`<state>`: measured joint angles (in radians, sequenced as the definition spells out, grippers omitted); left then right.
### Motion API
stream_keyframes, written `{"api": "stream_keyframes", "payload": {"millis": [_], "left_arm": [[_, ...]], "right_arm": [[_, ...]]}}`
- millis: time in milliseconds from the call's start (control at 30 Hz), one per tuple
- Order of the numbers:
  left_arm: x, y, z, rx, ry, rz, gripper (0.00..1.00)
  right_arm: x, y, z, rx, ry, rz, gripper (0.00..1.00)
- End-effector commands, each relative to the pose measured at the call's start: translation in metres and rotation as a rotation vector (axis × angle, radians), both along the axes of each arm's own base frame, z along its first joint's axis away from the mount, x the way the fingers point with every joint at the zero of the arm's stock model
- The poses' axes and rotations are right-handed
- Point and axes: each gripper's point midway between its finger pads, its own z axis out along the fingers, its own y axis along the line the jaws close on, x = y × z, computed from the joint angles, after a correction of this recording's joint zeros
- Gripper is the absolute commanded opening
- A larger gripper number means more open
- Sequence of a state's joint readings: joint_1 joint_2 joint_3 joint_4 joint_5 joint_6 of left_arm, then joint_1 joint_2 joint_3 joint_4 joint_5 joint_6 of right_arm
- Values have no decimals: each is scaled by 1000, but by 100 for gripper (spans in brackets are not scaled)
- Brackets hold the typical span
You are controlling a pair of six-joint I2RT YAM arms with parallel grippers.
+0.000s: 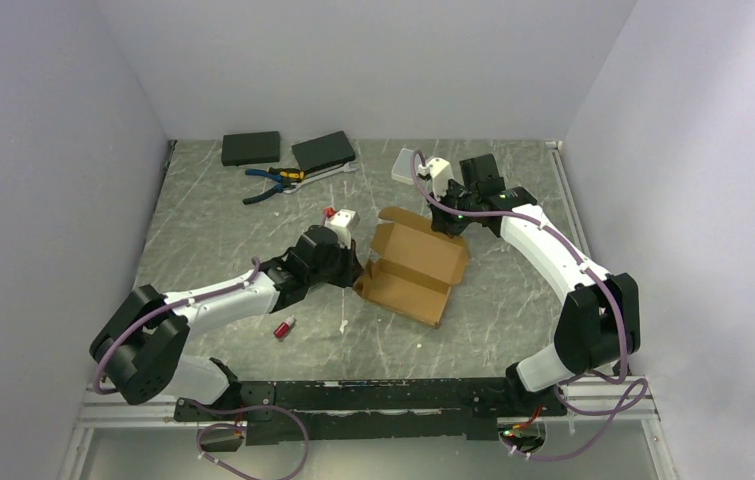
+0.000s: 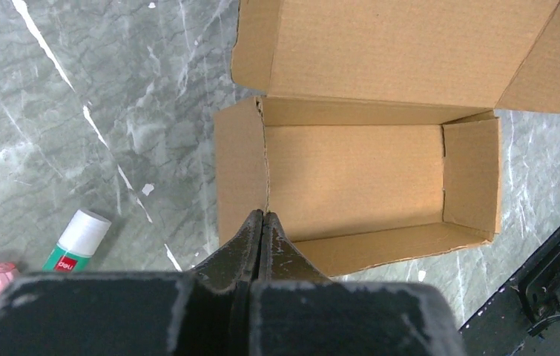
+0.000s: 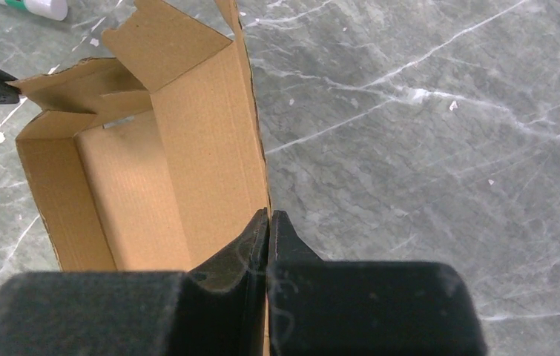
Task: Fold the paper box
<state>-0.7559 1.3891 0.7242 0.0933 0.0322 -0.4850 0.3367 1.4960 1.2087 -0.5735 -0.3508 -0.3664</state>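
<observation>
The left end effector (image 2: 263, 216) and right end effector (image 3: 269, 215) each pinch a paper box (image 1: 415, 268) wall.

From my remote feed, the workspace is a table (image 1: 513, 330) topped in grey-green marble-pattern sheet, streaked with thin white veins and a few white flecks. Three plain, pale walls box it in: the back wall (image 1: 373, 60) along the far edge, the left wall (image 1: 33, 180) and the right wall (image 1: 693, 150) running toward me, all with a faint lavender cast and bare. A white strip (image 1: 565, 190) lines the table's right edge, and a black rail (image 1: 393, 388) runs along its near edge. I see even, diffuse light with only soft shadows and no window.
</observation>
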Motion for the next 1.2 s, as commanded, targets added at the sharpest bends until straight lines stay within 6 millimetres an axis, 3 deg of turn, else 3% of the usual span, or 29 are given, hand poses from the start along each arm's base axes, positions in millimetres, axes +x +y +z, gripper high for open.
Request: {"api": "stream_keyframes", "payload": {"millis": [0,300,467,633,800,900,1033,1133,1167], "left_arm": [[8,-19,27,-45,-63,-72,0],[6,-42,37,-40,-19,-183,0],[4,-44,24,-8,49,-190,0],[6,-42,6,32,105,-164,20],[10,-35,2,37,123,-135,32],[13,-29,1,31,137,-125,34],[16,-21,13,-2,110,-122,37],[25,3,36,-18,33,-48,47],[30,16,36,-14,26,-9,50]], "right_arm": [[0,17,10,65,-20,44,0],[-6,23,17,90,-33,89,0],[-5,23,15,86,-33,87,0],[-5,22,14,79,-32,87,0],[-6,22,14,79,-33,88,0],[-5,22,14,76,-35,89,0],[-5,21,13,70,-37,91,0],[-5,21,13,67,-40,91,0],[-5,21,13,68,-39,91,0]]}}
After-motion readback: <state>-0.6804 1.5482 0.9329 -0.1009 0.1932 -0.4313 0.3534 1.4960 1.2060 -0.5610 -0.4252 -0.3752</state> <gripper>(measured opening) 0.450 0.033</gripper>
